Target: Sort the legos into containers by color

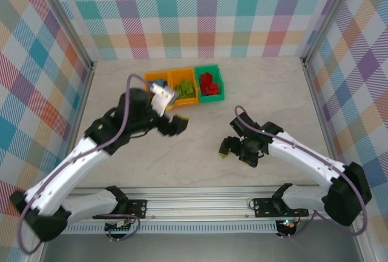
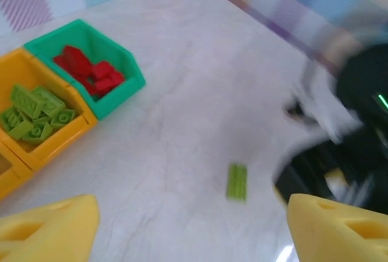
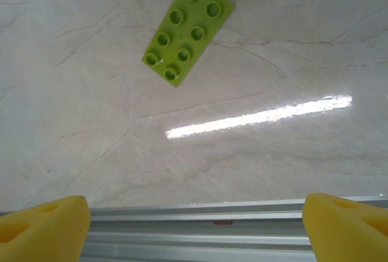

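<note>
Now: Grasping the Loose Lime Brick

**Situation.** One lime brick lies flat, studs up, on the desk, well apart from the bins. It sits ahead of the right gripper, beyond the fingertips and close to the centre line between them. That gripper's yellow pads stand wide apart with nothing between them. The left gripper is also apart and empty. The same brick lies ahead of it, slightly toward its right pad.

**Step in hand (judged).** Pick this brick with the right gripper, which appears the nearer.

1. Rotate the wrist first. The brick lies diagonally to the line between the pads, and closing at this angle would likely catch corners and spin it.
2. Advance until the brick is midway between the pads.
3. Descend until the pads nearly touch the desk. The brick looks low and offers little side face.
4. Close on the two long faces, below the studs.
5. Deliver to the middle orange bin, which holds the lime bricks. It stands beside the green bin of red bricks.

**Caution.** Seen from above, the left gripper hangs between the right gripper and the bins. Route around it.
</note>
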Tool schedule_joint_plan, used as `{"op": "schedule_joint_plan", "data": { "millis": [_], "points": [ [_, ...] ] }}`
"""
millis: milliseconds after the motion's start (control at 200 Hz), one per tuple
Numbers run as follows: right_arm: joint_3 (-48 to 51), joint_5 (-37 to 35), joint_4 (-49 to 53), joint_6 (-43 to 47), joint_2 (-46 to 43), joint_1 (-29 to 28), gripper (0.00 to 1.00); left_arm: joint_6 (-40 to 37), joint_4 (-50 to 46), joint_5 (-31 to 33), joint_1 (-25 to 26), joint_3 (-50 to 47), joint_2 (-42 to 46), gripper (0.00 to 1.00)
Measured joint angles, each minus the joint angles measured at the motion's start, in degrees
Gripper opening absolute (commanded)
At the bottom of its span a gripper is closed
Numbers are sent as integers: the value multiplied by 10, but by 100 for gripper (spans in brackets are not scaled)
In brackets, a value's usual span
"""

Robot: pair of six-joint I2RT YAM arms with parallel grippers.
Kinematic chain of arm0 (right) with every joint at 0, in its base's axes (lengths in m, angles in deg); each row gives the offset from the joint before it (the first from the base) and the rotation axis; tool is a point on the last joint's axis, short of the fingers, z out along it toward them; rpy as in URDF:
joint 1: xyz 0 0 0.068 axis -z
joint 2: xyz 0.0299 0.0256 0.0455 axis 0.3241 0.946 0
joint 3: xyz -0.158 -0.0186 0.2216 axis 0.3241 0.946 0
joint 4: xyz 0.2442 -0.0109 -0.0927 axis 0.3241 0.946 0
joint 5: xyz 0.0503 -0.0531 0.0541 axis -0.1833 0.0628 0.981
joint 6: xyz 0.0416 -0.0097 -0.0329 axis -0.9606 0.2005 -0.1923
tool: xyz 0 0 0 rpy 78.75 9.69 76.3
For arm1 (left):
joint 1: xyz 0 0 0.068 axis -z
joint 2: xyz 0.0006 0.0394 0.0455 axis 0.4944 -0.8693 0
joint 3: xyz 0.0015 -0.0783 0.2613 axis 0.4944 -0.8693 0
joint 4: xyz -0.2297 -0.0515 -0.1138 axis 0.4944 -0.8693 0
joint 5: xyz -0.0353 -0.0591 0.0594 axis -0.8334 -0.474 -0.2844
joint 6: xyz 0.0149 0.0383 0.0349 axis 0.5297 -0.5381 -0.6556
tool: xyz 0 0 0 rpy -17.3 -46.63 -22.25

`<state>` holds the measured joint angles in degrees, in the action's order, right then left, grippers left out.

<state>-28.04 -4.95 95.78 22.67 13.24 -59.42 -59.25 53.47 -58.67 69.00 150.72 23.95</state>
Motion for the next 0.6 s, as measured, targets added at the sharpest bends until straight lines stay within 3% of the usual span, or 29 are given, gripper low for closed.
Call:
{"op": "schedule_joint_plan", "data": {
  "millis": [110, 200, 260, 425, 600],
  "points": [
    [-3, -20, -17, -24, 46, 0, 84, -127, -36, -75, 4, -103, 79, 91],
    [-21, -35, -19, -35, 87, 0, 81, -203, -82, -125, 18, -156, 97, 100],
    [-44, -40, -19, -38, 120, 0, 79, -249, -102, -150, 32, -185, 95, 100],
    [-92, -49, -28, -40, 211, 0, 79, -351, -105, -162, 43, -235, 88, 100],
    [-94, -61, -30, -42, 252, 0, 84, -421, -73, -173, 44, -254, 63, 100]
  ]
}}
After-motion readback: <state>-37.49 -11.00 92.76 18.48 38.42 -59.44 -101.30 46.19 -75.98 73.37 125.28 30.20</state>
